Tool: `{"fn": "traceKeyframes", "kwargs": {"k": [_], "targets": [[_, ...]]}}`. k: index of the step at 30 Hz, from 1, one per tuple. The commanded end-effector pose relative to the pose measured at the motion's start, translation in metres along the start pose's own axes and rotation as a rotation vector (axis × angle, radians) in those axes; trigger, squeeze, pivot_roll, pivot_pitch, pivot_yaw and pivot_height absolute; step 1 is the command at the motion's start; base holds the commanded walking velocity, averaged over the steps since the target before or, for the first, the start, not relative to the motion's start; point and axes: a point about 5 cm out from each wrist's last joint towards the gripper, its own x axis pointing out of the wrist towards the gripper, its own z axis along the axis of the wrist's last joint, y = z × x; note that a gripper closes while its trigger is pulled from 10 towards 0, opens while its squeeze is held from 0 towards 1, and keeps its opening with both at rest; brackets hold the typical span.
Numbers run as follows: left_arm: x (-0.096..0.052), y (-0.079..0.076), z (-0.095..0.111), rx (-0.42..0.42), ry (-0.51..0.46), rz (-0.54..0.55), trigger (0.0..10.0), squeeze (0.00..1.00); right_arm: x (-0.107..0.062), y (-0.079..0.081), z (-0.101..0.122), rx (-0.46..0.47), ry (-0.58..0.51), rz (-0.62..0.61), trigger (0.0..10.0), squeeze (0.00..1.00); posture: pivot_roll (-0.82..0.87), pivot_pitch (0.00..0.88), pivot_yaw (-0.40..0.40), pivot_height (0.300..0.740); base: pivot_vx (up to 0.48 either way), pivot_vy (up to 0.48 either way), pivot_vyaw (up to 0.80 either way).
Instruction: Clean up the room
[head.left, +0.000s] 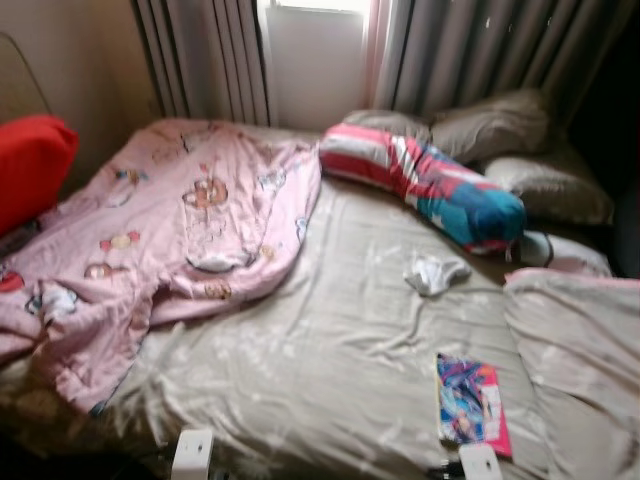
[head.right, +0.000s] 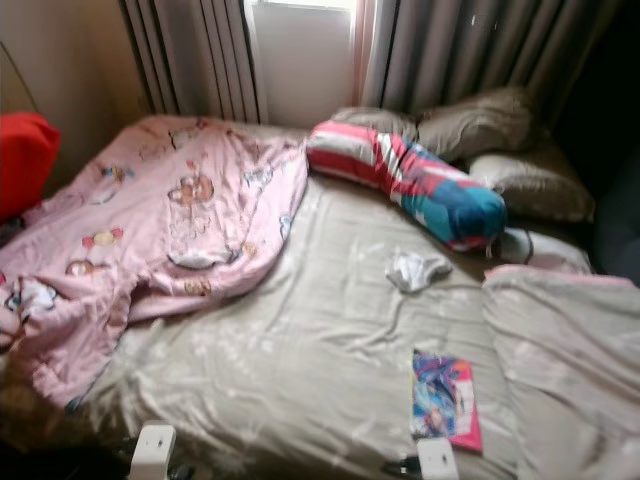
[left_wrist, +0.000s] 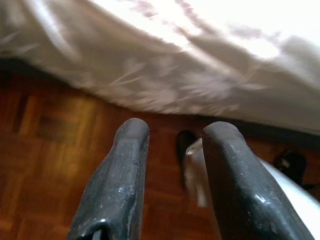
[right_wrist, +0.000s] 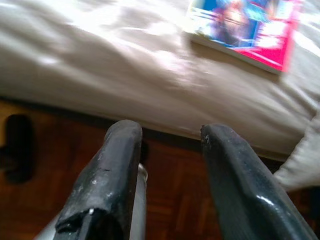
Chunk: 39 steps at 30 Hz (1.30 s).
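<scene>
Spanning nearly the whole head view: bed (head.left: 330, 370) under a creased beige sheet, grey curtains (head.left: 470, 50) and a bright window (head.left: 315, 40) behind its far edge. Sprawled over the left half, crumpled and reaching the near left edge: pink cartoon-print blanket (head.left: 170, 230). Folded down the right side, beside the book: pale pink-edged cover (head.left: 580, 350). Lying aslant near the head of the bed, just in front of the pillows: striped bolster (head.left: 420, 185) in pink, white and blue. Piled at the far right corner: beige pillows (head.left: 500, 125). Off the left edge of the bed: red cushion (head.left: 30, 165). Resting flat near the bed's near right edge, well apart from the blanket: colourful book (head.left: 472, 402) with a pink border, seen again in the right wrist view (right_wrist: 245, 27). Lying between bolster and book: small crumpled white cloth (head.left: 435, 272). Hanging low beside the mattress edge over brown parquet floor (left_wrist: 45, 150): left gripper (left_wrist: 172, 135), fingers moderately apart, empty. Likewise over the floor just short of the book's edge of the bed: right gripper (right_wrist: 167, 135), fingers apart, empty.
</scene>
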Motion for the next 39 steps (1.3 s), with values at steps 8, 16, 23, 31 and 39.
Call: {"fn": "traceKeyframes", "kwargs": {"k": [8, 16, 23, 31, 39], "targets": [[-0.001, 0.007, -0.003, -0.001, 0.017, 0.004, 10.0, 0.0, -0.001, -0.003, -0.004, 0.024, 0.015, -0.005, 10.0, 0.0, 0.01, 0.073, -0.042, 0.738, 0.0, 0.427, 0.0], [-0.005, 0.017, -0.01, 0.001, 0.031, 0.01, 10.0, 0.0, -0.001, -0.004, -0.004, 0.03, 0.017, 0.002, 10.0, 0.0, 0.01, 0.082, -0.037, 0.738, 0.0, 0.427, 0.0], [-0.005, 0.018, -0.012, 0.004, 0.038, 0.011, 10.0, 0.0, 0.0, -0.003, 0.001, 0.034, 0.004, 0.0, 10.0, 0.0, 0.01, 0.089, -0.031, 0.738, 0.0, 0.427, 0.0], [-0.005, 0.017, -0.014, -0.001, 0.046, 0.012, 10.0, 0.0, 0.003, 0.013, 0.014, 0.038, -0.018, 0.013, 10.0, 0.0, 0.01, 0.09, -0.028, 0.738, 0.0, 0.424, 0.0], [-0.005, 0.014, -0.015, -0.001, 0.05, 0.007, 10.0, 0.0, 0.003, 0.013, 0.014, 0.041, -0.032, 0.015, 10.0, 0.0, 0.01, 0.089, -0.027, 0.738, 0.0, 0.421, 0.0]]}}
